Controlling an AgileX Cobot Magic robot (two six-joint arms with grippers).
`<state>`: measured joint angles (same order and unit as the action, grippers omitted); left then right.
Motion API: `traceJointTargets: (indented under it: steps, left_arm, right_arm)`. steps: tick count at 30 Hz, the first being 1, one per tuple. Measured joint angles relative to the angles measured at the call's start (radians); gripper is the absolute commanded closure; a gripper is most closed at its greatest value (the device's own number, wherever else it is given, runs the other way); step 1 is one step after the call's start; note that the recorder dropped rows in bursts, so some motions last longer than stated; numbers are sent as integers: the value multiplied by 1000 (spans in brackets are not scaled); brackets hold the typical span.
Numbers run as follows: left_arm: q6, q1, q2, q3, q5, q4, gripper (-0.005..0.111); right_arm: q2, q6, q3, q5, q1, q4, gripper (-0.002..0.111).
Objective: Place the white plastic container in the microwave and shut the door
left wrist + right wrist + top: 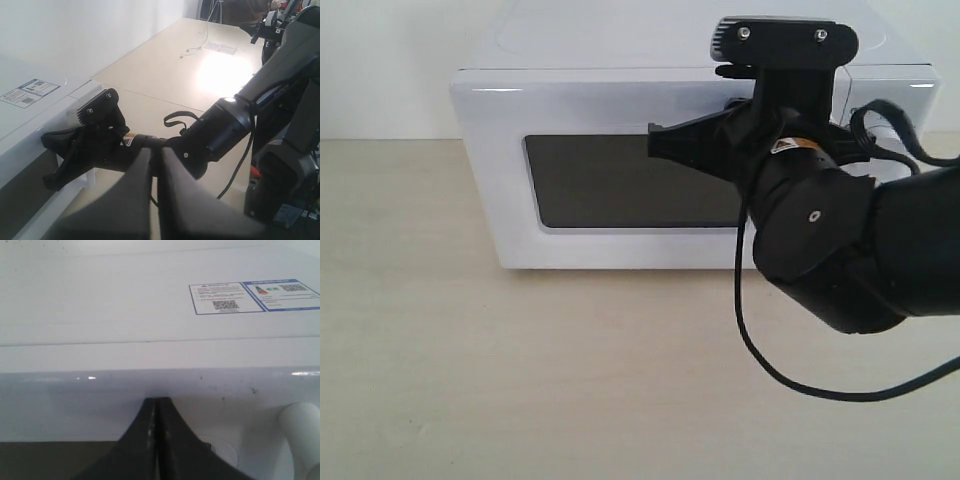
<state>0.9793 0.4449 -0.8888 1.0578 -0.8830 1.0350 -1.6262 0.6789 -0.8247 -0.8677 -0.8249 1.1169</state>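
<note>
**Clerk:** Largest items first, please.

**Inspector:** Pale wooden table [520, 380]. A white boxy microwave [600, 40] stands at the middle of its far edge, against the wall. Its white door [500, 200] lies flush with the body and is judged shut. The dark rectangular window [620, 180] shows nothing behind it.

**Clerk:** The grippers?

**Inspector:** Right gripper [157, 402]: black fingers pressed together, holding nothing, tips against the door's upper strip, just beside the white bar handle [300, 427]. Left gripper [154, 200]: fingers likewise together, holding nothing, apart from the microwave.

**Clerk:** And the white plastic container?

**Inspector:** It appears in no view. Presumably it is inside, but I cannot confirm that.

**Clerk:** How would it handle?

**Inspector:** My judgement only: light and thin-walled, yielding under a hard squeeze, with a smooth, slippery lid. Take it across the short sides, under the lid rim, with modest pressure.

**Clerk:** Anything smaller?

**Inspector:** Blue-bordered stickers [250, 297] on the microwave's top.
</note>
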Motion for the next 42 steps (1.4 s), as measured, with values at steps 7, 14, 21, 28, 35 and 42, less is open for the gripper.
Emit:
traceJointTargets:
  steps: [7, 14, 21, 28, 35, 42]
  left_arm:
    - [0, 0, 0, 0, 0, 0, 102]
    - [-35, 0, 71, 0, -29, 11, 102]
    - [-77, 2, 209, 0, 2, 17, 102]
    - [-119, 2, 201, 0, 132, 23, 102]
    - [-126, 2, 116, -27, 162, 114, 102]
    - [-130, 2, 59, -45, 166, 165, 102]
  right_arm:
    - [202, 382, -1, 5, -91, 230, 108]
    - [532, 752, 117, -198, -273, 446, 108]
    - [791, 775, 262, -327, -389, 480, 108]
    - [871, 775, 269, -348, -391, 494, 108]
    - [871, 775, 269, -350, -391, 495, 108]
    - [871, 775, 269, -350, -391, 495, 108]
